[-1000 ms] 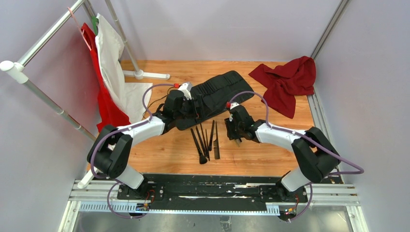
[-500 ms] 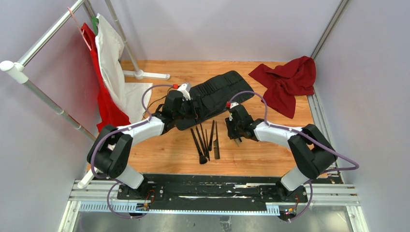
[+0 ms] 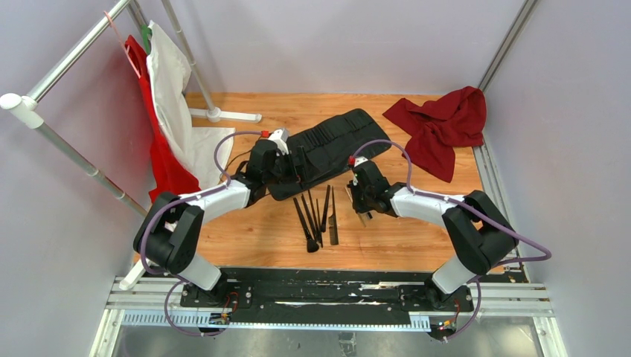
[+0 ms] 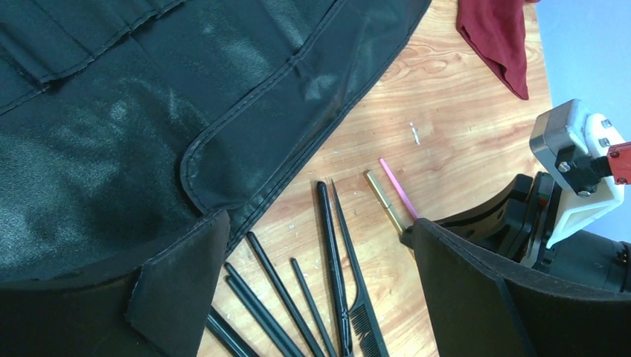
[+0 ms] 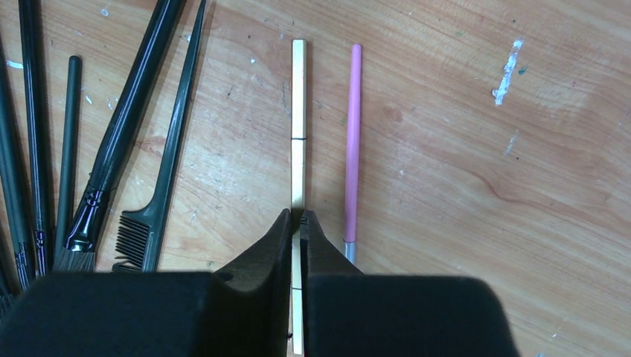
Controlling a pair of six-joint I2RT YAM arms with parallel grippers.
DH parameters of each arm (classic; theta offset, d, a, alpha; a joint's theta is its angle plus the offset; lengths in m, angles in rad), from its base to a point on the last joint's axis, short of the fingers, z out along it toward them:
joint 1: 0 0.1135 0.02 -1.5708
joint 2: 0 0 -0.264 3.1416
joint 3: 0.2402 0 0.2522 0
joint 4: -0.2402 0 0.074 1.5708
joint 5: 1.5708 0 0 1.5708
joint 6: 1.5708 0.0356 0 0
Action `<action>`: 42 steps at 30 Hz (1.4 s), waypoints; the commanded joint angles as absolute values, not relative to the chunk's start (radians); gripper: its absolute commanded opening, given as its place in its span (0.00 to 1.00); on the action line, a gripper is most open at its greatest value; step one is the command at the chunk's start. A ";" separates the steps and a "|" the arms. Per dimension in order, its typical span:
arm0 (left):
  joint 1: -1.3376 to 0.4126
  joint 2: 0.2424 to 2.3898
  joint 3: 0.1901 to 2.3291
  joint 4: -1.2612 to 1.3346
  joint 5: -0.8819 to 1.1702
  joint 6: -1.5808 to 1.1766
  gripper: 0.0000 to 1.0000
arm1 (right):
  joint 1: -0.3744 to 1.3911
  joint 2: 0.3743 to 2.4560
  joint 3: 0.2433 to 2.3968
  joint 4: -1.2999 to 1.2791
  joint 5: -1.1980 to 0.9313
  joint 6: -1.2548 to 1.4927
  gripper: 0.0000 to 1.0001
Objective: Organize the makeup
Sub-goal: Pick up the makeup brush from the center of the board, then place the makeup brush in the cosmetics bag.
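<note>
**Barely a pinch on the tan brush (image 5: 298,126)**

It lay flat on the table (image 5: 484,149), just beside the pink brush (image 5: 353,141) and right of the comb (image 5: 160,186) and black brushes (image 5: 123,134). The right gripper (image 5: 298,223) pinched its handle, jaws nearly pressed together. So thin a handle could probably twist or slip out on lifting, or the pink brush might be dragged along. The left gripper (image 4: 316,227) hung spread over the case (image 4: 149,111), holding nothing. Only the right wrist view showed the pinch; the top view hid it but showed most of the case.
</note>
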State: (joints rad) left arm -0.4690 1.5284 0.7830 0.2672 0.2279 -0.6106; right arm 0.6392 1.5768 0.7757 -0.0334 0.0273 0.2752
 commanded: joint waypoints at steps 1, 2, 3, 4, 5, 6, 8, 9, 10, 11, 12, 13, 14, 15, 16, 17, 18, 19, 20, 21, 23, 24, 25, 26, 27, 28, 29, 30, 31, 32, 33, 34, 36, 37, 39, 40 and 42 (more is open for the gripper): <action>-0.451 1.487 0.766 0.294 0.222 -0.615 0.98 | 0.629 1.549 0.815 -0.075 0.039 0.265 0.01; -0.448 1.484 0.761 0.298 0.217 -0.619 0.98 | 0.629 1.535 0.825 -0.086 0.036 0.265 0.01; -0.446 1.480 0.757 0.301 0.207 -0.625 0.98 | 0.629 1.521 0.837 -0.098 0.034 0.262 0.01; -0.444 1.476 0.751 0.303 0.195 -0.630 0.98 | 0.629 1.506 0.849 -0.110 0.031 0.259 0.01; -0.442 1.470 0.744 0.309 0.181 -0.637 0.98 | 0.629 1.493 0.864 -0.121 0.029 0.256 0.01; -0.440 1.465 0.738 0.313 0.166 -0.643 0.98 | 0.629 1.481 0.882 -0.132 0.027 0.253 0.01; -0.436 1.454 0.730 0.314 0.136 -0.649 0.98 | 0.629 1.464 0.915 -0.159 0.024 0.246 0.01; -0.434 1.450 0.726 0.314 0.121 -0.652 0.98 | 0.629 1.458 0.933 -0.167 0.021 0.243 0.01; -0.431 1.447 0.722 0.314 0.109 -0.652 0.98 | 0.629 1.455 0.948 -0.170 0.016 0.239 0.01; -0.429 1.444 0.719 0.313 0.093 -0.653 0.98 | 0.629 1.456 0.963 -0.175 0.012 0.238 0.01; -0.426 1.444 0.716 0.309 0.077 -0.659 0.98 | 0.629 1.463 0.981 -0.180 0.006 0.238 0.01; -0.422 1.443 0.711 0.308 0.066 -0.665 0.98 | 0.629 1.472 1.001 -0.184 -0.002 0.237 0.01; -0.415 1.445 0.709 0.309 0.063 -0.672 0.98 | 0.629 1.485 1.023 -0.189 -0.011 0.237 0.01; -0.407 1.444 0.709 0.309 0.062 -0.675 0.98 | 0.629 1.499 1.044 -0.189 -0.020 0.240 0.01; -0.403 1.444 0.706 0.309 0.057 -0.678 0.98 | 0.629 1.517 1.065 -0.187 -0.031 0.243 0.01; -0.398 1.443 0.705 0.308 0.053 -0.681 0.98 | 0.629 1.539 1.087 -0.185 -0.044 0.245 0.01; -0.390 1.438 0.702 0.310 0.047 -0.685 0.98 | 0.630 1.561 1.111 -0.183 -0.057 0.248 0.01; -0.385 1.433 0.698 0.310 0.039 -0.688 0.98 | 0.630 1.582 1.134 -0.180 -0.074 0.253 0.01; -0.378 1.428 0.695 0.311 0.032 -0.691 0.98 | 0.632 1.605 1.155 -0.173 -0.087 0.258 0.01; -0.369 1.423 0.692 0.310 0.026 -0.692 0.98 | 0.634 1.626 1.176 -0.166 -0.100 0.262 0.01; -0.356 1.413 0.684 0.310 0.008 -0.702 0.98 | 0.643 1.674 1.224 -0.163 -0.115 0.268 0.01; -0.346 1.409 0.680 0.310 0.004 -0.705 0.98 | 0.648 1.698 1.257 -0.164 -0.119 0.267 0.01; -0.338 1.405 0.676 0.310 0.003 -0.707 0.98 | 0.653 1.721 1.281 -0.165 -0.123 0.267 0.01; -0.328 1.401 0.674 0.311 0.002 -0.709 0.98 | 0.658 1.747 1.306 -0.168 -0.130 0.268 0.01; -0.320 1.397 0.672 0.311 0.001 -0.711 0.98 | 0.661 1.769 1.329 -0.168 -0.136 0.268 0.01; -0.312 1.393 0.669 0.311 0.002 -0.715 0.98 | 0.664 1.793 1.351 -0.169 -0.144 0.269 0.01; -0.304 1.390 0.667 0.310 0.003 -0.720 0.98 | 0.666 1.816 1.377 -0.171 -0.155 0.270 0.01; -0.296 1.385 0.665 0.311 0.005 -0.723 0.98 | 0.667 1.840 1.404 -0.177 -0.171 0.271 0.01; -0.290 1.379 0.661 0.310 0.006 -0.724 0.98 | 0.671 1.863 1.431 -0.183 -0.181 0.272 0.01; -0.286 1.371 0.657 0.310 0.007 -0.721 0.98 | 0.673 1.886 1.459 -0.192 -0.192 0.273 0.01; -0.281 1.363 0.651 0.310 0.004 -0.721 0.98 | 0.675 1.908 1.487 -0.204 -0.204 0.272 0.01; -0.277 1.353 0.645 0.310 0.001 -0.722 0.98 | 0.680 1.928 1.511 -0.213 -0.209 0.271 0.01; -0.270 1.333 0.634 0.310 -0.009 -0.721 0.98 | 0.686 1.960 1.552 -0.226 -0.216 0.270 0.01; -0.265 1.324 0.629 0.308 -0.015 -0.722 0.98 | 0.690 1.976 1.570 -0.235 -0.223 0.269 0.01; -0.258 1.307 0.622 0.305 -0.025 -0.721 0.98 | 0.700 2.028 1.610 -0.253 -0.233 0.266 0.01; -0.255 1.300 0.617 0.305 -0.029 -0.720 0.98 | 0.706 2.044 1.627 -0.262 -0.238 0.265 0.01; -0.251 1.288 0.615 0.301 -0.033 -0.718 0.98 | 0.716 2.072 1.660 -0.281 -0.243 0.262 0.00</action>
State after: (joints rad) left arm -0.2661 1.3266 0.6235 0.2829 0.0013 -0.7155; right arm 0.6884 2.0182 1.5932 -0.2146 -0.2077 0.2680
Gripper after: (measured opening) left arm 0.979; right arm 0.031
